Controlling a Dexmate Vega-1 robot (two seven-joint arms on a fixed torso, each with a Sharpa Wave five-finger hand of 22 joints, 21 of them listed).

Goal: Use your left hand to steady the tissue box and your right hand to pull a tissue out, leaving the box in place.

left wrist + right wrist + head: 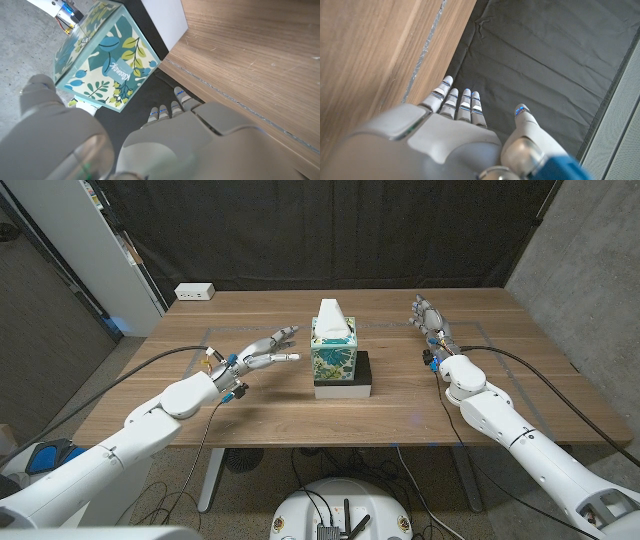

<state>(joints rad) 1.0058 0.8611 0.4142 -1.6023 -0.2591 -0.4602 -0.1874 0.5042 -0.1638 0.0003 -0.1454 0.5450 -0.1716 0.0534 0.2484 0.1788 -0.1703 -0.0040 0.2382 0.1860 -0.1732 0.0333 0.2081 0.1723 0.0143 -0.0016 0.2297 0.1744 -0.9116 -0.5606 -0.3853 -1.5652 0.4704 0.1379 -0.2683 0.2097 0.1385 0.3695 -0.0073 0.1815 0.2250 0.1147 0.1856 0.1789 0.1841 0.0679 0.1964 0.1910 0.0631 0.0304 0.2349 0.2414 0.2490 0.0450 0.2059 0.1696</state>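
A: Tissue box (334, 352) first! Our left hand (262, 354) is just beside it, fingers spread, holding nothing. We should press its side gently so it stays put.

B: And our right hand (428, 319) waits well apart, fingers straight, empty, I think. The box is leafy blue-green, standing on a black and white block (343, 379) mid-table, a white tissue (332, 317) poking up.

Only one readable text: the brand "Kleenex" is showing in white script on a small teal label, on the floral side panel of the tissue box (107, 55) in the left wrist view. The letters are running tilted along the panel. In the head view the tissue box (333, 356) print is too small to read. Nothing else legible.
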